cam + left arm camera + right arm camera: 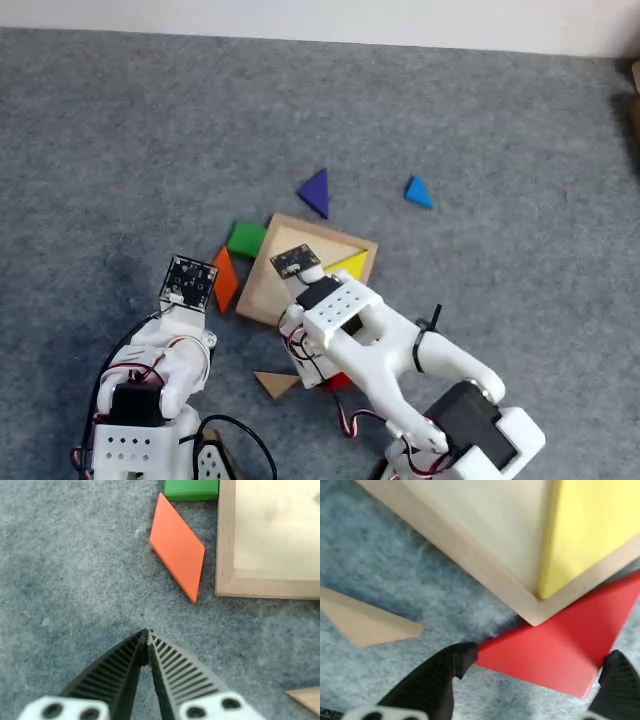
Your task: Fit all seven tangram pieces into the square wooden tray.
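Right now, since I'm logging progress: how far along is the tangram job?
Done: just the yellow triangle lies in the tray. In hand: the right pincer is open around the red triangle, outside the tray's corner; the left pincer is shut over carpet near the orange parallelogram. Left: those two plus the green square, purple triangle, blue triangle and wooden triangle.

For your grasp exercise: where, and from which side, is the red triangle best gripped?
Probably from above, fingers pinching the red triangle at its free end, away from the tray: it lies flat, one edge against the tray's corner.
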Tool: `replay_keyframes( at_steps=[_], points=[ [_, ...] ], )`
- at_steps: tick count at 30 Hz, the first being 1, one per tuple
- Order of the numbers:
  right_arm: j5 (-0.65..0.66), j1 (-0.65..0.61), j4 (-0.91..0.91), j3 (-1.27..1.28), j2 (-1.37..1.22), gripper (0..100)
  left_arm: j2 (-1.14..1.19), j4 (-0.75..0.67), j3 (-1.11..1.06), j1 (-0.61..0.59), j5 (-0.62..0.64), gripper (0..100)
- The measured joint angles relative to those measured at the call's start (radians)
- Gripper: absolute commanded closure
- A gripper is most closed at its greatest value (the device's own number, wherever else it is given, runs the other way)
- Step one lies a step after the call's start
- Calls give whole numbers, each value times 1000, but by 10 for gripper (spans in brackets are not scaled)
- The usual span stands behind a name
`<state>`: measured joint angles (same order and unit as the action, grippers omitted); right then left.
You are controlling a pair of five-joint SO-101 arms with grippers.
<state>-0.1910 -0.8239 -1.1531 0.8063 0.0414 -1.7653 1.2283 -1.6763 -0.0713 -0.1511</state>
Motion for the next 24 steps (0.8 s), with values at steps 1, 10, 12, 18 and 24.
replay_keyframes(
  at_steps=[1,10,12,18,24],
  points=[
    [0,-2,0,0,-5,619,0,0,0,0,0,994],
    [-3,25,0,0,-6,617,0,0,0,0,0,994],
    [-6,49,3,-3,-6,616,0,0,0,0,0,994],
    [-58,74,21,-3,-6,616,0,0,0,0,0,994],
    [-124,120,32,-20,-20,611,0,0,0,0,0,994]
  ],
)
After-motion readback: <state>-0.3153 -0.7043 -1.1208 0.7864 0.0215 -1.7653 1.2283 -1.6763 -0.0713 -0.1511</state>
